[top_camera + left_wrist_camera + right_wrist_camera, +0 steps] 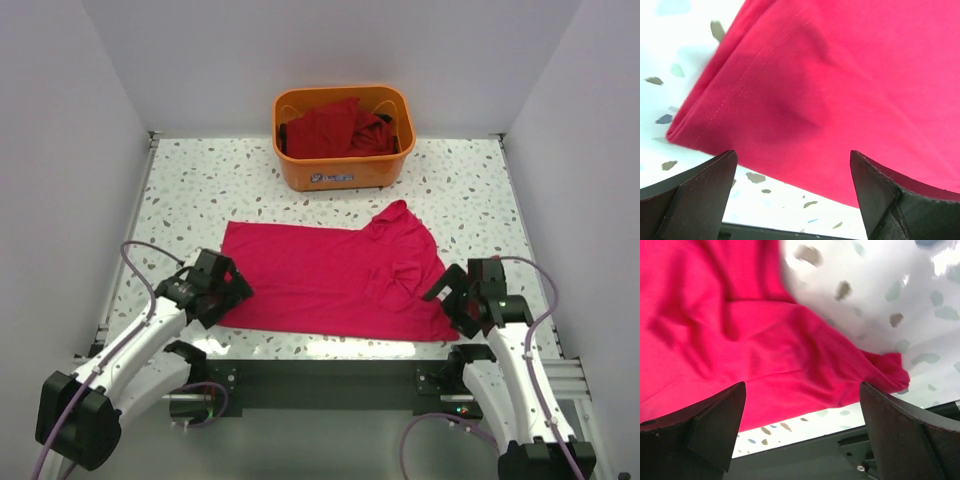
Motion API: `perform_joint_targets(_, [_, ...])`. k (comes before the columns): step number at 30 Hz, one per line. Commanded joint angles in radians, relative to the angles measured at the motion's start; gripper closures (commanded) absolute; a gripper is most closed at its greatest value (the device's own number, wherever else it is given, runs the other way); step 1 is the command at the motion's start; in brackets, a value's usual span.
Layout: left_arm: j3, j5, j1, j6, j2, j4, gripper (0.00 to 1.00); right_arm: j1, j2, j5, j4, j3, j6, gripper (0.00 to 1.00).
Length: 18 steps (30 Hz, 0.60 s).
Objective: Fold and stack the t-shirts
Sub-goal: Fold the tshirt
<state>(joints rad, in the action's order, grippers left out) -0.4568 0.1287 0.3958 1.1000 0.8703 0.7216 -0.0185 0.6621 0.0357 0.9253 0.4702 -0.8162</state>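
A bright pinkish-crimson t-shirt (325,275) lies spread on the speckled table, folded roughly in half, with a sleeve bunched at its right end. Darker red t-shirts (335,128) sit crumpled in the orange basket. My left gripper (222,290) is open over the shirt's near left corner (805,100), holding nothing. My right gripper (455,298) is open over the shirt's near right corner (765,350), holding nothing. In both wrist views the dark fingers stand wide apart, with the cloth's near edge and bare table between them.
The orange plastic basket (345,170) stands at the back middle of the table. White walls close in the left, right and back. The table's front edge and a dark rail (320,380) run just below the shirt.
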Motion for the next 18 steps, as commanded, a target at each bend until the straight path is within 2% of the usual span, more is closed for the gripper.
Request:
perform_joint_targets(1, [-0.172, 0.092, 0.003, -0.04, 0.024, 0.079, 0.0, 0.005, -0.019, -0.054, 0.027, 0.162, 0.069, 0.01])
perform_joint_targets(5, [-0.408, 0.186, -0.002, -0.13, 0.184, 0.053, 0.0, 0.006, 0.085, -0.071, -0.043, 0.329, 0.149, 0.01])
perform_joint_targets(7, [-0.465, 0.232, -0.032, -0.188, 0.284, 0.023, 0.0, 0.005, 0.18, -0.074, -0.141, 0.353, 0.184, 0.01])
perform_joint_targets(13, [-0.643, 0.175, -0.193, -0.327, 0.572, -0.129, 0.0, -0.015, 0.528, -0.056, -0.428, 0.493, 0.215, 0.01])
perform_joint_targets(15, [-0.71, 0.193, -0.206, -0.344, 0.643, -0.142, 0.0, -0.035, 0.602, -0.037, -0.541, 0.533, 0.232, 0.02])
perform_joint_targets(17, [-0.773, 0.178, -0.216, -0.357, 0.746, -0.157, 0.01, -0.095, 0.72, -0.072, -0.595, 0.602, 0.259, 0.01])
perform_joint_targets(18, [-0.793, 0.173, -0.222, -0.364, 0.806, -0.162, 0.02, -0.115, 0.764, -0.138, -0.618, 0.631, 0.276, 0.01])
